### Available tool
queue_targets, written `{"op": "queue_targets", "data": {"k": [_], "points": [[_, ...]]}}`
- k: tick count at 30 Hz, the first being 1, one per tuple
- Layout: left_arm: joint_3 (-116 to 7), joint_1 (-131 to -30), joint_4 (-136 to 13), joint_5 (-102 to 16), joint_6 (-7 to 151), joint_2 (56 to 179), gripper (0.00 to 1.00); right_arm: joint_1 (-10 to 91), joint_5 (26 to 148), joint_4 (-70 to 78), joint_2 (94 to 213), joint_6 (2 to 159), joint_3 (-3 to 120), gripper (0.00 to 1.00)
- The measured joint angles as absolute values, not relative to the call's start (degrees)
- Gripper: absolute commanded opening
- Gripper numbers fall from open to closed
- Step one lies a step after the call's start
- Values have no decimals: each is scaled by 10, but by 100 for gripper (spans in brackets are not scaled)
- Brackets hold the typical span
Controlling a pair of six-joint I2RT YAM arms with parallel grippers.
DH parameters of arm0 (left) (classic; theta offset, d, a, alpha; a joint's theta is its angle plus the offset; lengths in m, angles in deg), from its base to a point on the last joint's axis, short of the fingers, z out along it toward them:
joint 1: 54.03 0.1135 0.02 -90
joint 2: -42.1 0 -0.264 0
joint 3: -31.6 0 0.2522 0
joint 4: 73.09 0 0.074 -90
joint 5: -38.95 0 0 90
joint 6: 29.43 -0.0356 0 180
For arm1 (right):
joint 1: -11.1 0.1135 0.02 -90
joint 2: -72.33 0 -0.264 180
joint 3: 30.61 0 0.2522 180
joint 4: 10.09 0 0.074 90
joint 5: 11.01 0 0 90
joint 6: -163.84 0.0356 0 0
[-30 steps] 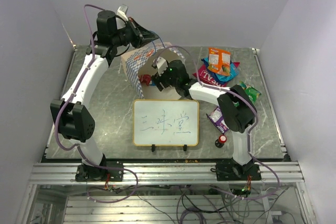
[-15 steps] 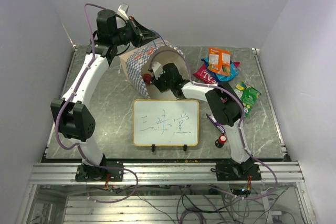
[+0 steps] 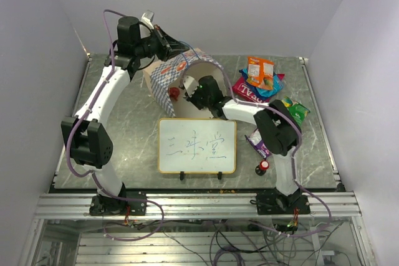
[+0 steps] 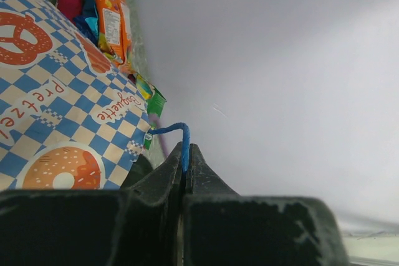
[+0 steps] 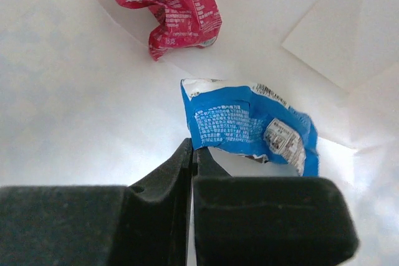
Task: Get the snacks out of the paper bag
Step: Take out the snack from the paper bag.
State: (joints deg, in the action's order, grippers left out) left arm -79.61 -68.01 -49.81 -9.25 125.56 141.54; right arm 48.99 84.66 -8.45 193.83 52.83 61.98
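Sideways on the table (image 3: 124,129) lies the paper bag (image 3: 169,74), with a blue packet (image 5: 249,129) and a crumpled red packet (image 5: 171,7) inside. The right gripper (image 5: 192,147) pinches the blue packet's corner with clenched fingers. The left gripper (image 4: 186,154) clamps the bag's blue cord handle (image 4: 174,130).

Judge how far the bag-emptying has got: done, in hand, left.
Done: a snack pile lies on the table beside the bag. In hand: left gripper pinches the bag's cord; right gripper, inside the bag, is shut on a blue packet at its corner. Left: that packet and a red packet are inside.
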Motion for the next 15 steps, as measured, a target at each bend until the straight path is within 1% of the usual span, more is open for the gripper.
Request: {"op": "queue_targets", "data": {"k": [15], "points": [[-779,-668,-501,-109,1266,1414,7,490,859,-88,1709,477,463,0]]}}
